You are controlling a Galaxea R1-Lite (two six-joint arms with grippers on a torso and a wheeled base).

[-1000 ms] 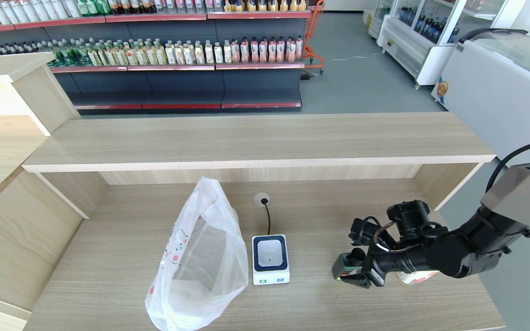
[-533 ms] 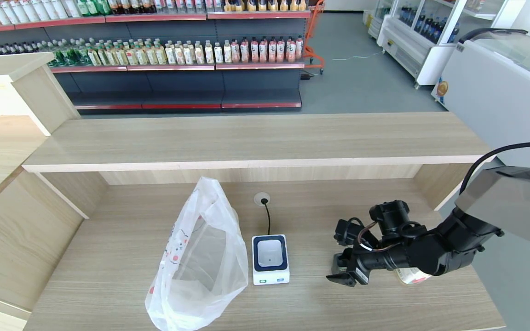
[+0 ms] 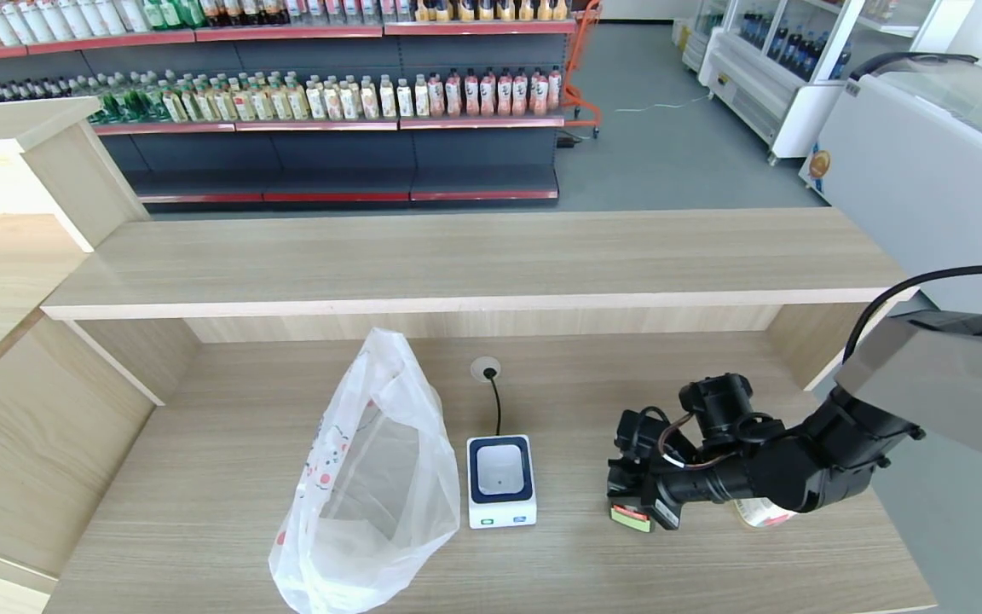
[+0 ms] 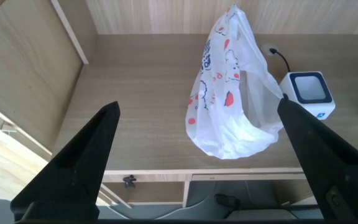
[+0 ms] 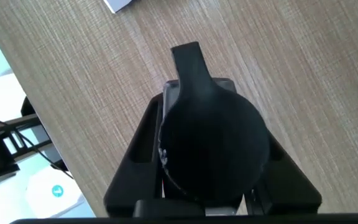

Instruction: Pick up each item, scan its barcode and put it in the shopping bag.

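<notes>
- The right end effector is low over the bench, between the scanner and the bench's right edge, closer to the near edge than to the back wall.
- It is clenched on a small item with a green and red label, which pokes out beneath its tip. Whether the item touches the bench top cannot be told.
- A second item, pale with red print, lies on the bench under the right arm, near the right edge and mostly hidden by the arm.
- The shopping bag, thin white plastic with red print, stands slumped with its mouth open, left of the bench's middle and reaching down to the near edge.
- The scanner, a white box with a dark-framed window facing up, sits just beside the bag on its right. Its black cable runs to a round port near the back wall.
- The left end effector is released, its fingers spread wide with nothing between them, up above the bench's near edge.
</notes>
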